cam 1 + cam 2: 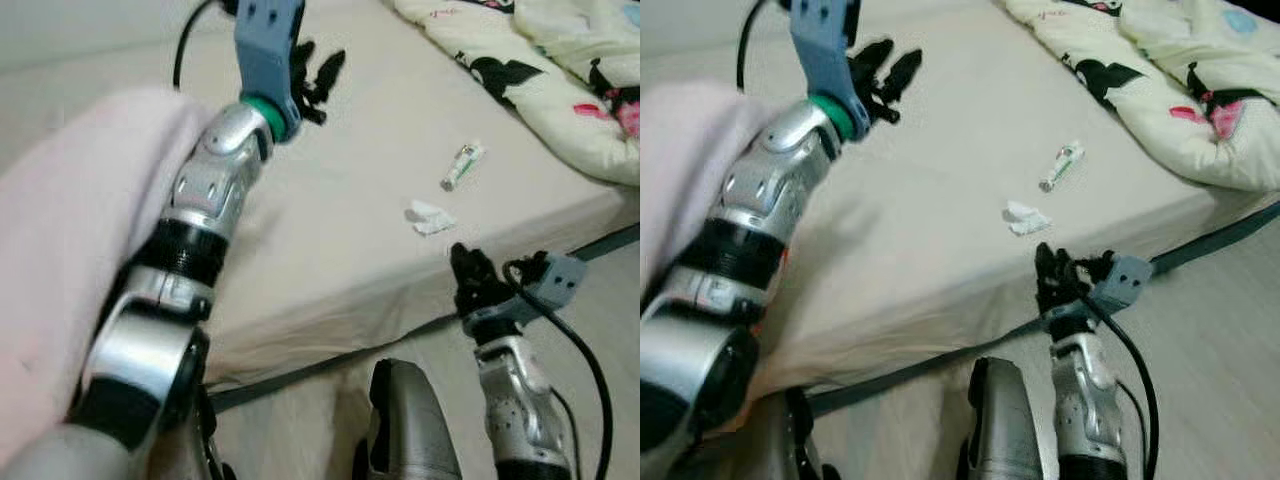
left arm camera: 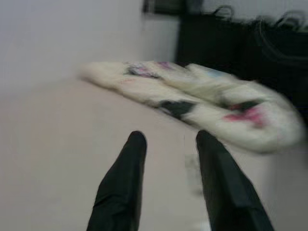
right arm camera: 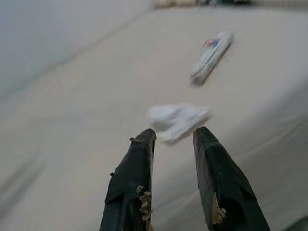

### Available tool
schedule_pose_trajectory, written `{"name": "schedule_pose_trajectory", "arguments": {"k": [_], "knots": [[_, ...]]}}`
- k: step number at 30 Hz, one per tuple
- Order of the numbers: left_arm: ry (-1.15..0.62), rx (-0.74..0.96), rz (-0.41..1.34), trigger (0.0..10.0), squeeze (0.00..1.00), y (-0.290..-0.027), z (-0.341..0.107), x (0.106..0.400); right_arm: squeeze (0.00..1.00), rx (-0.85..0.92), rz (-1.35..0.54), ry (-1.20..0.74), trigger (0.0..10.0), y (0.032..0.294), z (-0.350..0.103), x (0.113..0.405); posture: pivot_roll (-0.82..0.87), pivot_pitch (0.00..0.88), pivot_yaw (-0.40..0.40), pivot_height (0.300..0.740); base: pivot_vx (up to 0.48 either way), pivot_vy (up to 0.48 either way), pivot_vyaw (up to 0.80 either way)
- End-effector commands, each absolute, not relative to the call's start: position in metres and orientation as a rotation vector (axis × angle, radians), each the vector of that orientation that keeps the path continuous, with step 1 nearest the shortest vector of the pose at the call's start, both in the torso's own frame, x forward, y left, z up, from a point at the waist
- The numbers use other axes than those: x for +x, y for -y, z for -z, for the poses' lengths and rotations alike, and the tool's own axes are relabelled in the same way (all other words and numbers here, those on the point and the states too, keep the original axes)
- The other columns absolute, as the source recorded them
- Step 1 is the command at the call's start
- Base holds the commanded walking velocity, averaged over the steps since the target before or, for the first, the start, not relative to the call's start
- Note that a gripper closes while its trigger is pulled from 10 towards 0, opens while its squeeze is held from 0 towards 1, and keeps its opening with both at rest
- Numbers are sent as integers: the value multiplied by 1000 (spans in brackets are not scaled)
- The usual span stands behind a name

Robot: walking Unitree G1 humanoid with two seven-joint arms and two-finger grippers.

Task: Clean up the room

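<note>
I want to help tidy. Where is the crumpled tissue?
The tissue lies on the bed near its front edge, beside the small tube, just ahead of the right gripper.

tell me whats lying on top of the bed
A crumpled white tissue, a small tube beyond it, and a patterned quilt at the far corner. Anything under the quilt is covered.

A wide bed [image 1: 340,210] with a plain beige sheet fills the middle, a pale printed quilt [image 1: 560,70] bunched at its far right, a pink pillow [image 1: 60,240] at near left, and light floor [image 1: 610,290] on the right.
</note>
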State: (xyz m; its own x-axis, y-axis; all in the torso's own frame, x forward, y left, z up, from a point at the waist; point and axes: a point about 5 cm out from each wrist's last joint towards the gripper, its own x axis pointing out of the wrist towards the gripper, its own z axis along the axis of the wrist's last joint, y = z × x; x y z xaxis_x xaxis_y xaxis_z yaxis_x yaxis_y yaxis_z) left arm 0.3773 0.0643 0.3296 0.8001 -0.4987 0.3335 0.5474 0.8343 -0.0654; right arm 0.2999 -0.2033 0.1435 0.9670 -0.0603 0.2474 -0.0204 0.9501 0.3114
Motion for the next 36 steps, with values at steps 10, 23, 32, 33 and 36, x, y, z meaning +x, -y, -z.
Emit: {"name": "schedule_pose_trajectory", "arguments": {"k": [10,23,32,33,36], "knots": [[337,-370,731,10000,0,-59,-334,342,0,241,63,295,10000,208,-152,301,-23,154,54,587,0,0,0],[297,-361,752,10000,0,-61,-335,327,0,236,88,301,10000,209,-150,300,-32,144,63,641,0,0,0],[294,-348,740,10000,0,-65,-334,328,0,238,81,303,10000,207,-150,301,-29,141,63,681,0,0,0],[294,-348,740,10000,0,-65,-334,328,0,238,81,303,10000,207,-150,301,-29,141,63,681,0,0,0],[291,-347,732,10000,0,-68,-334,328,0,237,78,303,10000,206,-150,302,-29,141,63,695,0,0,0]]}}
